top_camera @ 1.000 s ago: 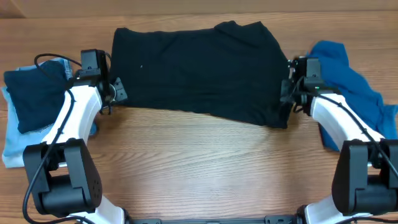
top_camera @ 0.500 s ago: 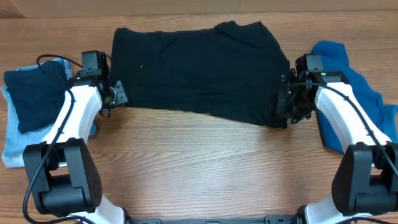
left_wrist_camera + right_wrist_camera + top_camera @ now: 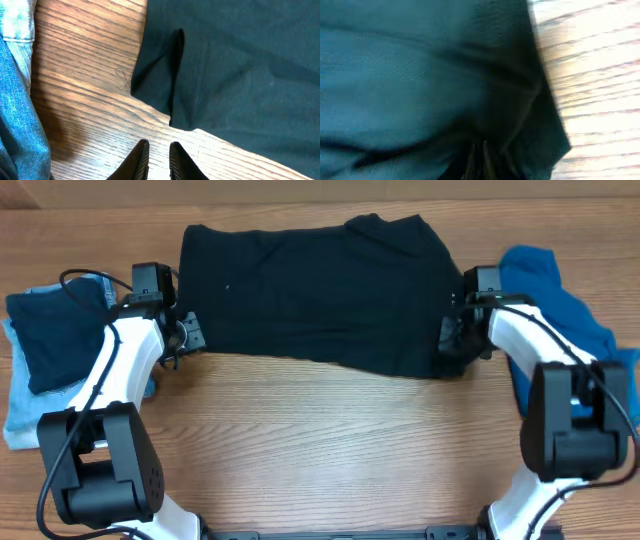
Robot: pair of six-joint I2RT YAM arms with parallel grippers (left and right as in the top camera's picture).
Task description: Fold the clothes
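Note:
The large black shirt (image 3: 310, 295) lies spread flat across the far half of the table. My left gripper (image 3: 190, 332) hovers over bare wood just short of the shirt's near-left corner (image 3: 172, 100). In the left wrist view its fingers (image 3: 159, 150) stand a narrow slit apart with nothing between them. My right gripper (image 3: 450, 345) is at the shirt's near-right corner. In the right wrist view its fingers (image 3: 479, 155) are pressed together in a fold of the black fabric (image 3: 420, 65). A teal-blue garment (image 3: 560, 300) lies crumpled to the right, behind the right arm.
At the far left a dark navy cloth (image 3: 55, 340) lies on light-blue denim jeans (image 3: 20, 400), close beside the left arm; the denim (image 3: 20, 125) also fills the left wrist view's left edge. Bare wooden table (image 3: 330, 440) spans the near half.
My right gripper has moved left onto the shirt's near-right corner and closed on the fabric. The left arm and the shirt have stayed put.

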